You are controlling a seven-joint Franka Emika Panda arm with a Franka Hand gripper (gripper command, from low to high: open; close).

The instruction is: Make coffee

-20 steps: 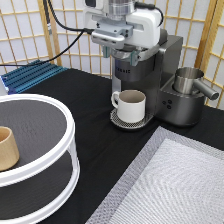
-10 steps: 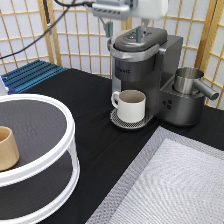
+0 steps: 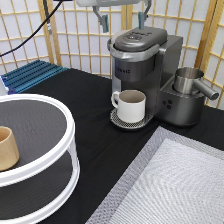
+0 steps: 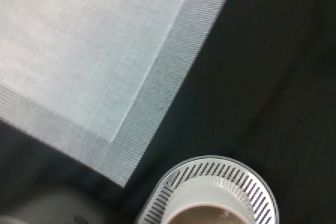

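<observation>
Black cloth is covering the counter, and the big change from a second ago is the arm: it was sitting right on top of the coffee machine, and now it's lifting clear, so the lid is showing fully and lying closed. The end effector is hanging at the exterior view's top, above the machine, fingers spread apart and gripping nothing. The coffee pod isn't showing anywhere in either view, so I can't tell where it is. The mug is sitting on the round drip tray under the spout, same spot as before.

For room: the grey mat is filling the exterior view's bottom right, its edge running close to the drip tray. The white tiered stand is taking up the exterior view's left with the tan cup on it. A strip of cloth is lying between stand and mat.
</observation>
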